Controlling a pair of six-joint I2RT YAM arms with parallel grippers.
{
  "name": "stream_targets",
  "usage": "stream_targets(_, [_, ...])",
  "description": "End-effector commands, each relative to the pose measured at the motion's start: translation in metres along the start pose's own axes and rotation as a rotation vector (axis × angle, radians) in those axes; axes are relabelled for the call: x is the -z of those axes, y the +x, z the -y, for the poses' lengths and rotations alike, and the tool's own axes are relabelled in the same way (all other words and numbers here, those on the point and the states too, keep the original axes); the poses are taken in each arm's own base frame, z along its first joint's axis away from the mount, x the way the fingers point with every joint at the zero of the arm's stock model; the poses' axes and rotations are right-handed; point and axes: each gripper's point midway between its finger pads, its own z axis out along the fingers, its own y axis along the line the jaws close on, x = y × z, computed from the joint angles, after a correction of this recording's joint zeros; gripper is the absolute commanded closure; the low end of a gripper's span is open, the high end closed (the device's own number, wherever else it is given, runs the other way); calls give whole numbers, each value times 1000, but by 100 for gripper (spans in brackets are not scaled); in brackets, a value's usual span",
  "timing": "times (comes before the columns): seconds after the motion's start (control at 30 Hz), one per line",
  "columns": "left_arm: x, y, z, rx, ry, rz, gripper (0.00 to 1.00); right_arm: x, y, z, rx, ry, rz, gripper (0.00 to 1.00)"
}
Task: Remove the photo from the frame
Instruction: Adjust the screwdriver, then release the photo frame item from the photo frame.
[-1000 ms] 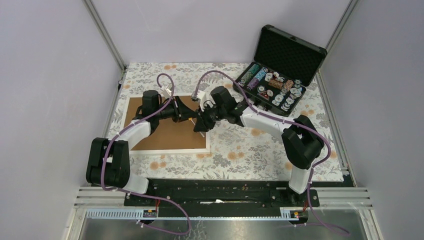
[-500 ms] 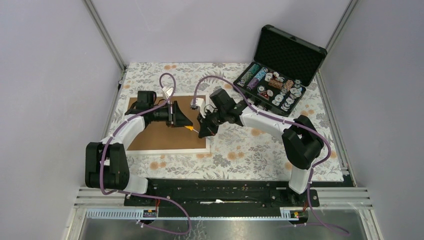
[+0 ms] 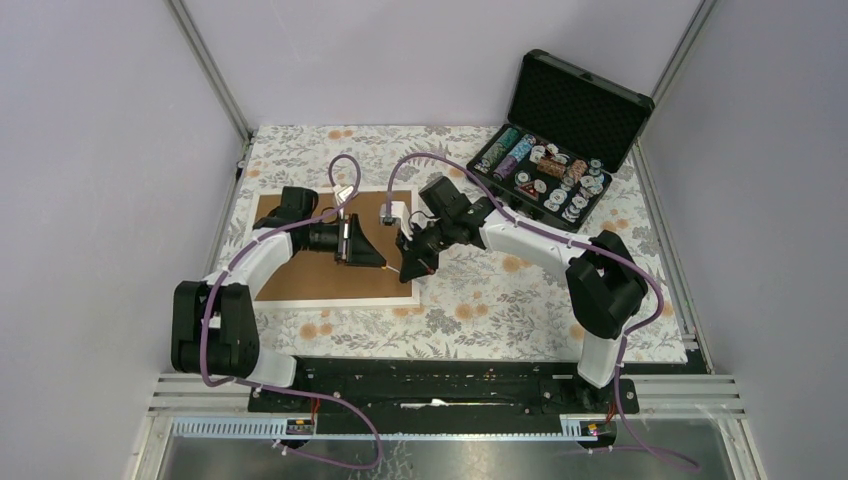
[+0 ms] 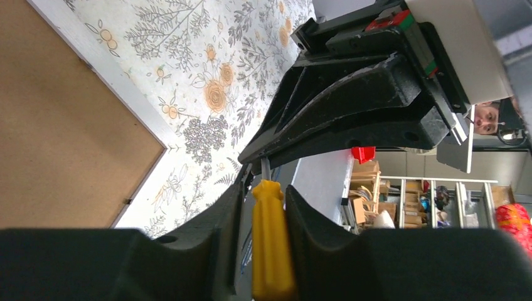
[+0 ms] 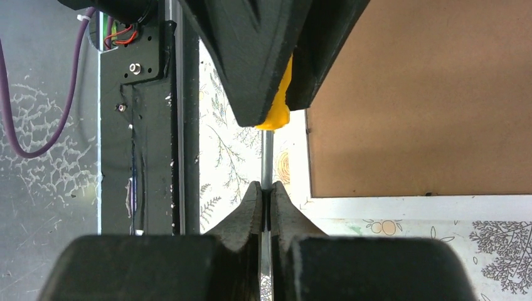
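Yellow screwdriver [image 4: 271, 251] links left arm [image 3: 265, 262], right arm [image 3: 530, 240]

The top camera hangs above and behind the arm bases, looking steeply down over the whole table [image 3: 500, 300], with the bases at 6 o'clock. The left wrist camera rides close behind the left gripper [image 4: 266, 185], facing about 4 o'clock. The right wrist camera sits just behind the right gripper [image 5: 266, 188], facing perhaps 7 o'clock — its roll makes that uncertain. All three share the screwdriver [image 3: 390, 263] and a corner of the frame [image 3: 330, 280].
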Motion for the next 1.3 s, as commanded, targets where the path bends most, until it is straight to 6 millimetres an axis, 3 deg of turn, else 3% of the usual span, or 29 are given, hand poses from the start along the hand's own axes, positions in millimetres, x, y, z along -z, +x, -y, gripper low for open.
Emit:
stream_targets(0.0, [-2,1,3,-23,47,-13,70,6,-17,-14,69,-53,27,100])
stream_targets(0.03, [-2,1,3,-22,47,-14,74,6,-17,-14,75,-54,25,100])
stream_targets(0.13, [-2,3,3,-12,54,-18,99,7,-18,-13,62,-42,24,97])
stream_targets(0.27, [4,-1,-23,59,-40,77,100,13,-31,9,-91,7,82,47])
stream_targets(0.43, [20,-11,-61,149,-99,159,100,36,-29,63,-354,135,211,26])
stream_targets(0.6, [22,-7,-95,214,-142,156,100,40,10,94,-509,250,219,25])
stream_targets(0.73, [25,-19,-104,198,-160,210,100,29,38,109,-584,295,194,29])
stream_targets(0.9, [24,-34,-114,173,-169,247,100,16,48,123,-661,310,209,39])
stream_targets(1.27, [12,-30,-124,174,-194,217,100,-6,63,133,-729,286,201,53])
